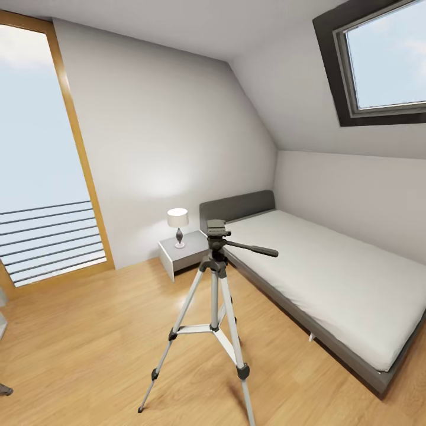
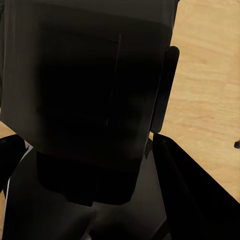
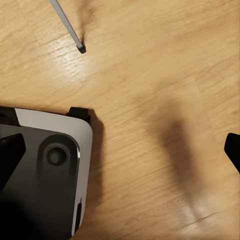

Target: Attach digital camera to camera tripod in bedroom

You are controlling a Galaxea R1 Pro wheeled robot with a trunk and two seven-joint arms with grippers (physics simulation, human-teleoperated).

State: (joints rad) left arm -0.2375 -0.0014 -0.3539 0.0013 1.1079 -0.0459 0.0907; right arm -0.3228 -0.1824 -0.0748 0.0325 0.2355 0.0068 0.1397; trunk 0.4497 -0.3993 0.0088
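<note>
The camera tripod stands on the light wood floor in the middle of the bedroom, silver legs spread. Its black pan head is bare on top, and the long handle points right toward the bed. One tripod foot shows in the right wrist view. A dark boxy body, the digital camera, sits very close up in the left wrist view. My left gripper is shut on it, a black finger on each side. My right gripper hangs open over bare floor.
A low grey bed with a white mattress runs along the right wall under a skylight. A nightstand with a lamp stands behind the tripod. A tall glazed door is on the left. My base shows below the right gripper.
</note>
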